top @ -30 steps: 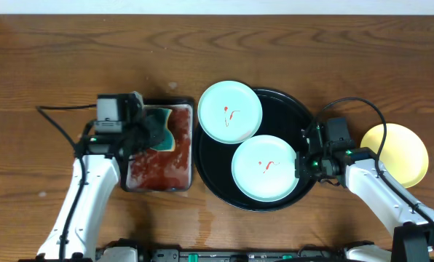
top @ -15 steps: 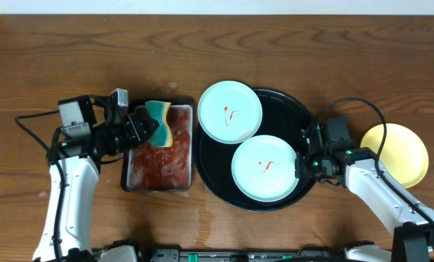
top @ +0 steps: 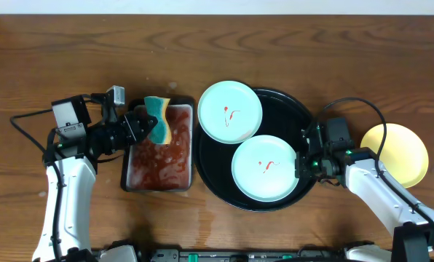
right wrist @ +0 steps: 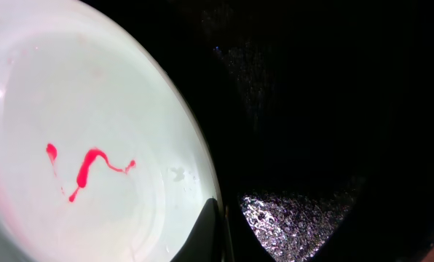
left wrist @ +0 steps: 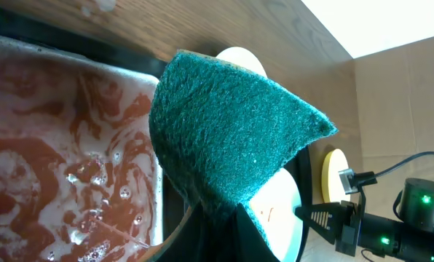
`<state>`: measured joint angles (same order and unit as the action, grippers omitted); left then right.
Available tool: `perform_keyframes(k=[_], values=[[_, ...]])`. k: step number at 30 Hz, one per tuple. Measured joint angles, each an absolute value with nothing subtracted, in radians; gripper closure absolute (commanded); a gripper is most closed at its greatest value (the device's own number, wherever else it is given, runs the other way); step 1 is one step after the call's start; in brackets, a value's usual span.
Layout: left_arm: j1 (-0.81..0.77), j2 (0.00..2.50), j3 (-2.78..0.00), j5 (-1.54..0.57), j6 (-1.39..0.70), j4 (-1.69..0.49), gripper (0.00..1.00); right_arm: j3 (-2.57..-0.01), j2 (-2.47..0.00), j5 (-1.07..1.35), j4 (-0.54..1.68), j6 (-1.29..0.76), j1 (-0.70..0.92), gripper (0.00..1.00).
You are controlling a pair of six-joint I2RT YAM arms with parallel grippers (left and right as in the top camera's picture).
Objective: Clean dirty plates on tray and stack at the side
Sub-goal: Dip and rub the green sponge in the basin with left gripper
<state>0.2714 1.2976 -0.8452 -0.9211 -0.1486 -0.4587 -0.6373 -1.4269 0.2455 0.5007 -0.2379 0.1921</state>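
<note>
The left gripper (top: pixel 138 129) is clamped on a green sponge (top: pixel 159 121) over the sauce tray (top: pixel 126 172); the right gripper (top: pixel 304 161) — squeezed shut — sits by a mint plate (top: pixel 266 169).

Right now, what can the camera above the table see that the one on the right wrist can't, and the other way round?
Only overhead: the left gripper holding a green-and-yellow sponge over the metal tray of red sauce, a second mint plate overlapping the rim of the black tray, and a yellow plate on the wood.
Only right wrist: close-up wet speckles on the tray.
Both: the smeared mint plate, the black tray, and the right gripper, shut, at a plate's rim.
</note>
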Motion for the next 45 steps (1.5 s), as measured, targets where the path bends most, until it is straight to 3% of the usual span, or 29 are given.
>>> perform_keyframes(k=[45], values=[[0.271, 1.298, -0.846, -0.986, -0.149, -0.411, 0.93, -0.637, -1.427, 0.242, 0.501, -0.238, 0.192, 0.99]])
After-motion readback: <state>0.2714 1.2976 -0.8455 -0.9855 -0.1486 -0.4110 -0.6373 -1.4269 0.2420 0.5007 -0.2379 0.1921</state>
